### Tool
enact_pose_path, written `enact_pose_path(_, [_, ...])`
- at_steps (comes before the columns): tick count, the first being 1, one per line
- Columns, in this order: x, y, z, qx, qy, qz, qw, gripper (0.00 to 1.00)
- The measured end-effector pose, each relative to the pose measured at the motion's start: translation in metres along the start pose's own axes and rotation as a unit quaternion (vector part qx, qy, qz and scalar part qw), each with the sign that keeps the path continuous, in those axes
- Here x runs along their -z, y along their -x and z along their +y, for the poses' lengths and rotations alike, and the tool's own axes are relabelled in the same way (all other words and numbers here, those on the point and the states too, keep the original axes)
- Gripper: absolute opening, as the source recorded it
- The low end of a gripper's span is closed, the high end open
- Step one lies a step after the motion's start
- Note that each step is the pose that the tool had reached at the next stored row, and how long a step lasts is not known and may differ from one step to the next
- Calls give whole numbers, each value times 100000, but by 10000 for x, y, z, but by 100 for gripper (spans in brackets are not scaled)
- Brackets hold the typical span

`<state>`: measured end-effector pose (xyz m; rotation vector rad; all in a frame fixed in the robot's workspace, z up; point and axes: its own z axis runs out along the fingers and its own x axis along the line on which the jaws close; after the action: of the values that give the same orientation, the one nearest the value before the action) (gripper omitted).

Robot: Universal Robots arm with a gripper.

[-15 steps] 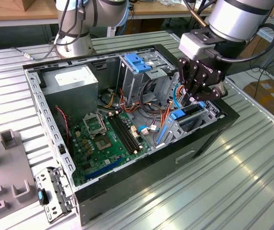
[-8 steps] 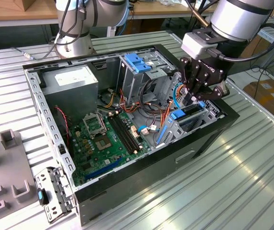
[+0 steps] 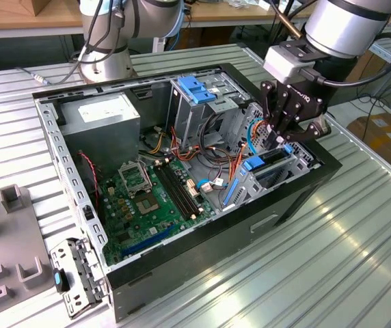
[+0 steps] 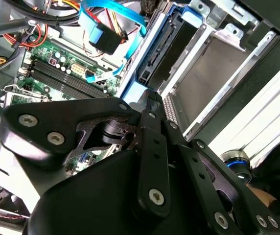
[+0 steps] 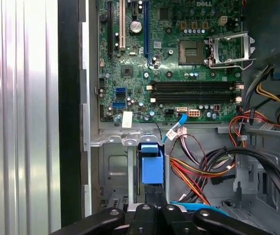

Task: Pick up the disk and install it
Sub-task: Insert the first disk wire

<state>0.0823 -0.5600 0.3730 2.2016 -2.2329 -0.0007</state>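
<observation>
One open computer case (image 3: 202, 239) lies on a ribbed metal table (image 3: 332, 273). At the exterior view's left, some grey holders (image 3: 28, 270) stand on the table. Just beside them, near the case's corner, is a metal bracket (image 3: 83, 273) with a small blue latch (image 3: 60, 280). Inside the case, going toward the exterior view's right, a grey box (image 3: 103, 119) with a white sticker sits at the upper left. Lower down is a green board (image 3: 141, 205), and in the middle is a bunch of red, orange and black wires (image 3: 212, 137). Past the wires, at the exterior view's right, is a metal cage (image 3: 277, 179). The disk (image 3: 254, 164) stands on its edge in it (its bright blue end tab points toward the green board). The arm (image 3: 349, 24) is at the upper right of the exterior view, and its black gripper (image 3: 282, 141) hangs down at the cage, right by the disk. In the first wrist view the two fingers (image 5: 146, 215) are pressed close, with no gap showing between them, and their tips are right at the blue tab. I cannot tell if they pinch the tab or just rest by it. In the second wrist view a grey slot (image 4: 213, 68) of the cage sits just beside the disk.
</observation>
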Motion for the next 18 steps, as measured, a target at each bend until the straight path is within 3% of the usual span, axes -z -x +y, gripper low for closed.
enact_pose_path(11, [1,3,-192,1,-1,1,100000,11])
enact_pose_path(18, [1,4,-260,-2,1,13,100000,11])
